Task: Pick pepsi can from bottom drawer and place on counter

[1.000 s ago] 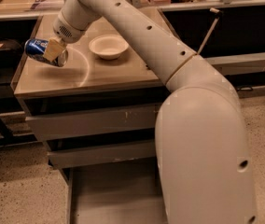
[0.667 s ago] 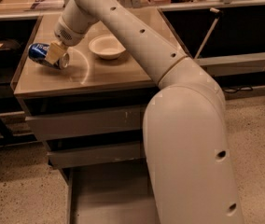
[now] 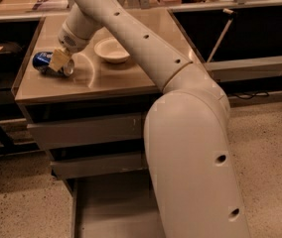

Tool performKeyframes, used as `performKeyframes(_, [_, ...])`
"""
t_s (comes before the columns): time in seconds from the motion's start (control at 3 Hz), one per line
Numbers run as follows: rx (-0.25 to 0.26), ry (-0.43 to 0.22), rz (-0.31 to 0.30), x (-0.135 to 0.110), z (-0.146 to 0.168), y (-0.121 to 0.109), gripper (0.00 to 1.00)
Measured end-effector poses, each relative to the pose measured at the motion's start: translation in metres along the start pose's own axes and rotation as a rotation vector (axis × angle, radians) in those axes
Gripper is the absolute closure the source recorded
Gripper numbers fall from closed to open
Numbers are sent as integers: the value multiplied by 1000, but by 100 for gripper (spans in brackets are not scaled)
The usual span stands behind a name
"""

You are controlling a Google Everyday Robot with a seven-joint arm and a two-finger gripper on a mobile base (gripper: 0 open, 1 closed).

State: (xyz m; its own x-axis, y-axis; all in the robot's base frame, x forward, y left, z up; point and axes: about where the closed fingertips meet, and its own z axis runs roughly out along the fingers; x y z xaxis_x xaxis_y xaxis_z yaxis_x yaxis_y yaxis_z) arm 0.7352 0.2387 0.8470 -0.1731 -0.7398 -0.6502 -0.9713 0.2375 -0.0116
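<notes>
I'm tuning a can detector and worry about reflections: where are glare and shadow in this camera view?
Camera view: warm, yellowish light overall; the glossy counter shows a pale sheen and a bright arc just right of the pepsi can, where the hand sits, at the counter's left; the gaps under the counter lie in deep shadow; the bottom drawer is dim, partly hidden by the arm.

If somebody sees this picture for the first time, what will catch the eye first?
The big white arm fills the middle and right. Its end effector is at the blue pepsi can, which lies on its side at the left of the counter, near a white bowl. Below, the bottom drawer stands open.
</notes>
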Motion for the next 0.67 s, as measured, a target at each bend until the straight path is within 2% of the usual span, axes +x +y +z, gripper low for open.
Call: performKeyframes(0.67, [0,0,0,0,0,0,35])
